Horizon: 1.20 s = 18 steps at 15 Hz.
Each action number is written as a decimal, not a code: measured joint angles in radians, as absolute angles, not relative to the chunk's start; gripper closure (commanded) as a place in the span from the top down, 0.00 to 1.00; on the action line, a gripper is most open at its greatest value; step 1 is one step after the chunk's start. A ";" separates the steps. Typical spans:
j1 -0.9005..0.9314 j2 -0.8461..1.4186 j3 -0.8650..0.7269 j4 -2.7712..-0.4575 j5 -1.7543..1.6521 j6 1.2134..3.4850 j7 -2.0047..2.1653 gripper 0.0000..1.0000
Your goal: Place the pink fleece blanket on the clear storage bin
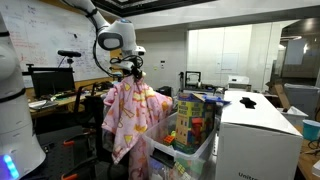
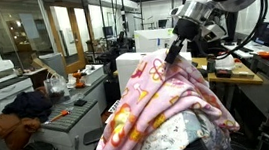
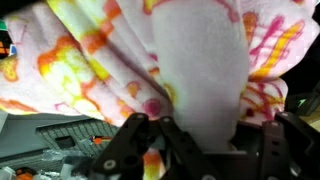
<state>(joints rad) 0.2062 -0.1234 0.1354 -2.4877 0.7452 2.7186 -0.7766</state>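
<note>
One fold of the pink fleece blanket is pinched tight in my gripper, while the rest lies draped beneath it. Lower and just beside, the clear storage bin sits not yet covered.

In an exterior view the blanket lies draped beneath the gripper, above the floor. The storage bin stands just beside it, between the blanket and a large box.

Pink blanket, yellow-orange cartoon print
</note>
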 measured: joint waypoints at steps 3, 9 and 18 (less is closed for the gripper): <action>0.207 -0.137 0.124 -2.473 0.770 2.715 -0.777 0.00; 0.207 -0.143 0.085 -2.415 0.864 2.698 -0.777 0.00; 0.204 -0.164 0.017 -2.341 0.976 2.698 -0.777 0.00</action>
